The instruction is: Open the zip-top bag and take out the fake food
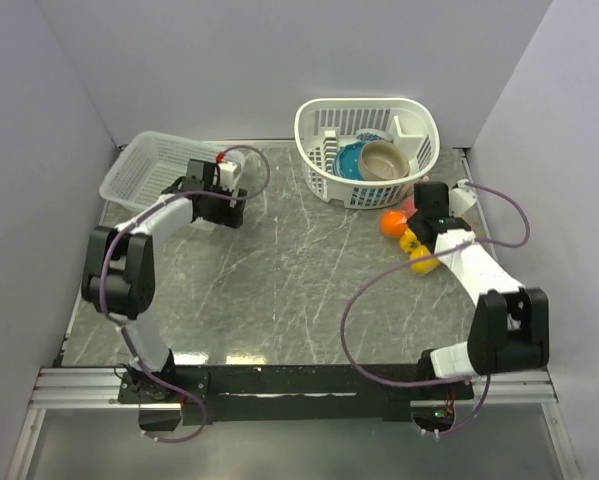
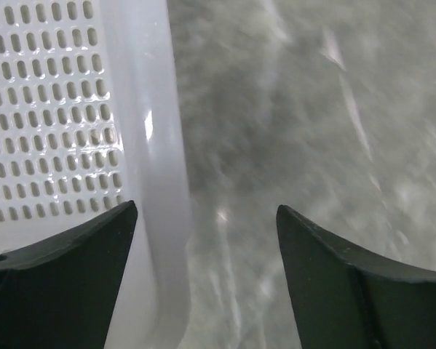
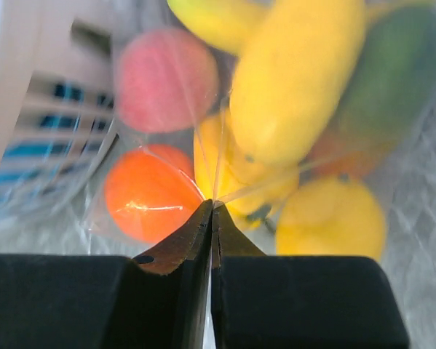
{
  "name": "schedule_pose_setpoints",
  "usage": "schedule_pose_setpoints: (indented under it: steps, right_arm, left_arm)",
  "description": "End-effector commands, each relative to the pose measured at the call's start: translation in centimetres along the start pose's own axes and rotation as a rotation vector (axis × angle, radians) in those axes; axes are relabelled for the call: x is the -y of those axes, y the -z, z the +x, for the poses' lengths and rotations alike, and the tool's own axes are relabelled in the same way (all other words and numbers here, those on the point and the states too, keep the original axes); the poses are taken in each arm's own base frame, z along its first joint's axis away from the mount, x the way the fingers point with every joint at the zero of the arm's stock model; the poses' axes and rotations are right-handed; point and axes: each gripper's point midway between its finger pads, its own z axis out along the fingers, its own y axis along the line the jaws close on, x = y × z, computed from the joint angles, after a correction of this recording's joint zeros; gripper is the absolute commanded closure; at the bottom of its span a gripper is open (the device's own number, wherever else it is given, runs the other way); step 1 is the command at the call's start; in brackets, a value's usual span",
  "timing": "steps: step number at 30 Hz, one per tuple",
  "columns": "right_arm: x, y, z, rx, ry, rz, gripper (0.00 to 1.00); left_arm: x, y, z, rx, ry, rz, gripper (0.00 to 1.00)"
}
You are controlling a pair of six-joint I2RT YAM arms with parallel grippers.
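The clear zip-top bag [image 3: 225,171] lies at the right of the table beside the round basket, full of fake food: an orange round fruit [image 3: 148,193], a pink one [image 3: 167,80], a yellow banana [image 3: 298,80], a green piece [image 3: 396,73] and other yellow pieces. In the top view the food [image 1: 411,240] shows under my right wrist. My right gripper [image 3: 212,207] is shut on a fold of the bag's plastic. The bag's zipper strip is out of view. My left gripper [image 2: 207,218] is open and empty, at the rim of the flat white basket [image 2: 159,145], far left.
A round white slatted basket [image 1: 319,150] at the back centre holds a blue bowl [image 1: 351,160] and a tan bowl [image 1: 384,160]. The flat white basket [image 1: 144,165] sits at the back left. Grey walls close in the table on three sides.
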Motion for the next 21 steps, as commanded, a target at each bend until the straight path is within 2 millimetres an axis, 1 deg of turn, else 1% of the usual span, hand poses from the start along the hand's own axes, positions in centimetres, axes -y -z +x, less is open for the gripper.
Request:
schedule_pose_setpoints:
  steps: [1,2,3,4,5,6,7,8,9,10,12,13,15,16,17,18,19,20,21]
  right_arm:
    - [1.2,2.9,-1.0,0.051,-0.026,-0.021,0.92]
    - [1.2,3.8,-1.6,0.069,-0.04,-0.045,0.92]
    - [1.4,4.2,-1.7,0.074,-0.036,-0.052,0.92]
    - [1.6,4.5,-1.6,0.072,-0.034,-0.059,0.92]
    - [1.6,5.2,-2.1,0.087,-0.044,-0.08,0.92]
    - [1.7,5.6,-2.1,0.088,-0.042,-0.085,0.91]
    - [1.6,6.0,-2.4,0.095,-0.045,-0.096,0.91]
    - [1.4,6.7,-2.7,0.102,-0.053,-0.122,0.91]
    - [1.5,7.0,-2.9,0.105,-0.048,-0.129,0.91]
    - [1.4,7.4,-3.2,0.111,-0.054,-0.138,0.91]
    - [1.2,8.1,-3.7,0.121,-0.063,-0.159,0.91]
    - [1.1,8.5,-3.9,0.127,-0.067,-0.171,0.9]
    - [0.9,9.0,-4.2,0.131,-0.075,-0.189,0.9]
    - [0.8,9.3,-4.4,0.133,-0.079,-0.196,0.91]
    - [0.8,9.5,-4.4,0.132,-0.083,-0.202,0.91]
    - [0.8,9.6,-4.3,0.126,-0.083,-0.205,0.91]
    - [0.8,9.6,-4.2,0.125,-0.085,-0.209,0.91]
    - [0.8,9.8,-4.3,0.126,-0.088,-0.217,0.91]
    - [1.0,9.7,-4.0,0.121,-0.084,-0.213,0.91]
  left_arm:
    - [4.5,5.2,0.5,0.011,-0.085,0.139,0.23]
    - [5.2,5.9,1.5,-0.019,-0.095,0.168,0.34]
    - [6.5,6.6,2.2,-0.041,-0.113,0.212,0.39]
    - [7.4,7.6,2.4,-0.044,-0.149,0.249,0.44]
    - [8.9,8.7,3.9,-0.099,-0.154,0.327,0.5]
    - [10.1,9.5,4.6,-0.122,-0.176,0.378,0.5]
    - [11.8,10.2,5.4,-0.147,-0.241,0.441,0.5]
    - [13.7,11.4,6.3,-0.174,-0.262,0.537,0.47]
    - [14.9,12.7,8.0,-0.239,-0.273,0.597,0.46]
    - [16.7,13.9,9.1,-0.262,-0.344,0.682,0.45]
    - [19.5,16.0,11.0,-0.315,-0.391,0.808,0.43]
    - [20.1,16.5,11.4,-0.313,-0.415,0.839,0.42]
    - [21.3,17.5,11.8,-0.324,-0.427,0.894,0.36]
    - [21.6,17.8,11.8,-0.329,-0.431,0.913,0.34]
    - [21.9,18.2,11.3,-0.319,-0.435,0.936,0.27]
    - [22.4,18.8,11.0,-0.312,-0.437,0.977,0.23]
    - [22.5,19.5,11.3,-0.345,-0.421,1.002,0.11]
    - [22.8,20.0,10.3,-0.323,-0.432,1.018,0.05]
    - [22.9,20.3,9.8,-0.311,-0.444,1.03,0.02]
